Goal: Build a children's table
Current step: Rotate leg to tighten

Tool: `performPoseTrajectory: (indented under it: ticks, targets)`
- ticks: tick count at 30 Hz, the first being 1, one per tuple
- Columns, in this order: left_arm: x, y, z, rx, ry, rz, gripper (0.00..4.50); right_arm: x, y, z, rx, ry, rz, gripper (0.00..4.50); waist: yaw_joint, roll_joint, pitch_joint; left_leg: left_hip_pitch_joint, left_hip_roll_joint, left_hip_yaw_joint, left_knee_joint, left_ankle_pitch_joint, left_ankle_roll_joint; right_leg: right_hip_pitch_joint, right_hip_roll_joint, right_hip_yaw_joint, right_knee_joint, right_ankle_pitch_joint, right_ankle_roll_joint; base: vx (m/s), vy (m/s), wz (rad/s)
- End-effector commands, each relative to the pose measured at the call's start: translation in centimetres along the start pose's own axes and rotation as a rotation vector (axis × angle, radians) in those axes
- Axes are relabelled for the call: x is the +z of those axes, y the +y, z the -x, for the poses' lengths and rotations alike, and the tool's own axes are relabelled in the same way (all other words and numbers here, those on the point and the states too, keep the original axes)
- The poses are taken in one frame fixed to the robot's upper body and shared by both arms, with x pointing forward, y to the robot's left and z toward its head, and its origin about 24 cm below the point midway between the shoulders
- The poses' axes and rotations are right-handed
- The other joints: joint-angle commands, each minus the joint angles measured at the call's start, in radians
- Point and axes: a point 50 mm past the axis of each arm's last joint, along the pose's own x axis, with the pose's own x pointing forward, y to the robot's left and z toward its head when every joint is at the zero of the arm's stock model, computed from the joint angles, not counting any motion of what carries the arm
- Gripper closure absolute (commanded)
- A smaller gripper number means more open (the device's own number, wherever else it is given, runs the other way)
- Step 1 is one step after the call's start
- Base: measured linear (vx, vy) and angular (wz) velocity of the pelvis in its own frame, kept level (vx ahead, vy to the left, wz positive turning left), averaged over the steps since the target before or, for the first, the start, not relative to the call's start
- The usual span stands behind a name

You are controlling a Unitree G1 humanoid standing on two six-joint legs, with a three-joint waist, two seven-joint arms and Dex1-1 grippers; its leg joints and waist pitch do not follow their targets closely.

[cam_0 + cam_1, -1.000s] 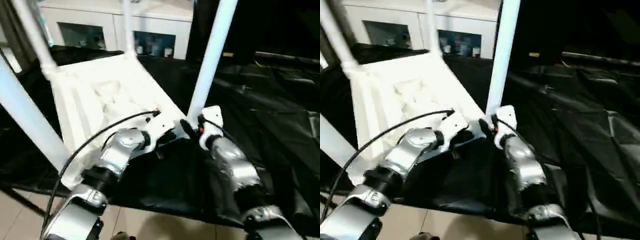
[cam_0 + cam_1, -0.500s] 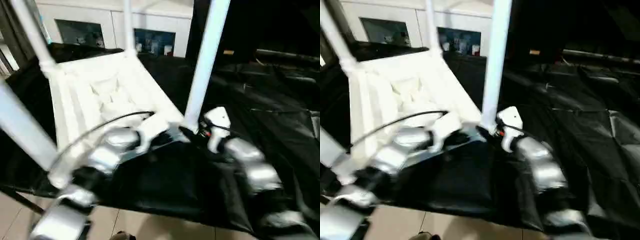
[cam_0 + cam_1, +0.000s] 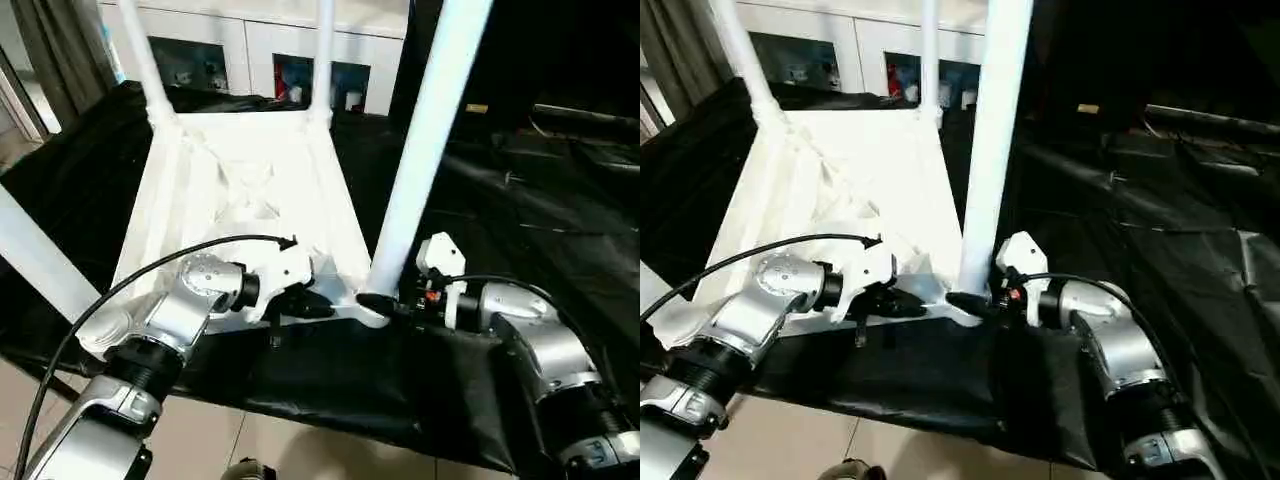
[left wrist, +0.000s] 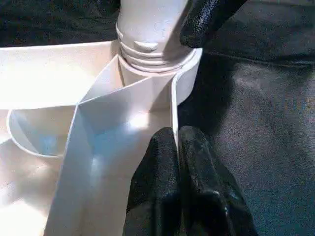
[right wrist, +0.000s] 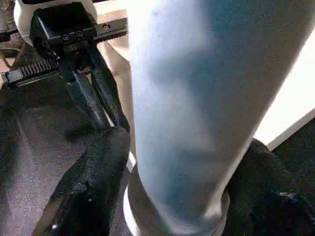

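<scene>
The white tabletop (image 3: 240, 180) lies underside up on black cloth, with white legs standing in its corner sockets. The near right leg (image 3: 420, 150) rises from the socket closest to both grippers. My left gripper (image 3: 305, 300) is shut on the tabletop's thin rim (image 4: 173, 113) just beside that socket. My right gripper (image 3: 385, 305) reaches in from the right, and its two black fingers (image 5: 93, 187) clasp the base of that leg (image 5: 187, 98) on both sides. Two far legs (image 3: 145, 60) (image 3: 323, 55) and the near left leg (image 3: 40, 260) also stand up.
Black cloth (image 3: 520, 180) covers the work surface, and its front edge drops to a tiled floor (image 3: 260, 445). A white cabinet with glass doors (image 3: 250, 50) stands behind the tabletop. A grey curtain (image 3: 60, 50) hangs at the far left.
The camera has tilted and shifted. My right forearm has swung out to the right, its gripper now low at the leg's base. The left gripper stays on the rim.
</scene>
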Motion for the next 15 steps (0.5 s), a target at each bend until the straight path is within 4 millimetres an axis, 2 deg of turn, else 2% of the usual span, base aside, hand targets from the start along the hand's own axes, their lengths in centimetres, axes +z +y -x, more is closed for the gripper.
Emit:
performPoseTrajectory:
  ticks: [1,2,4,7,15]
  targets:
    - [0.66,-0.35,-0.48,-0.036,-0.016,-0.04,4.5,-0.47,0.72,-0.51,0.078,0.032,-0.01,1.89,-0.003,-0.01,-0.068,0.038,0.075,-0.036,-0.066,-0.086,0.073,0.02,-0.095,0.042,-0.06,0.124,-0.262,0.0,0.0,0.0]
    - [0.66,-0.35,-0.48,-0.036,-0.016,-0.04,4.5,-0.47,0.72,-0.51,0.078,0.032,-0.01,1.89,-0.002,-0.01,-0.068,0.038,0.074,-0.035,-0.065,-0.084,0.075,0.021,-0.095,0.042,-0.059,0.127,-0.262,0.0,0.0,0.0]
    - [0.56,-0.33,-0.4,-0.033,-0.012,-0.039,4.5,-0.65,0.78,-0.41,0.087,0.05,0.0,2.24,-0.002,-0.009,-0.067,0.038,0.075,-0.036,-0.065,-0.087,0.077,0.02,-0.095,0.042,-0.06,0.12,-0.261,0.0,0.0,0.0]
    - [0.43,-0.37,-0.34,-0.034,-0.007,-0.037,4.5,-0.89,0.84,-0.26,0.096,0.067,0.0,2.4,-0.002,-0.008,-0.067,0.04,0.076,-0.036,-0.066,-0.095,0.071,0.02,-0.094,0.041,-0.061,0.104,-0.261,0.0,0.0,0.0]
    - [0.12,-0.47,-0.54,-0.024,0.003,-0.02,4.5,-1.4,1.08,-0.24,0.078,0.059,-0.043,2.46,-0.003,-0.008,-0.068,0.039,0.075,-0.036,-0.064,-0.089,0.074,0.02,-0.094,0.041,-0.059,0.122,-0.265,0.0,0.0,0.0]
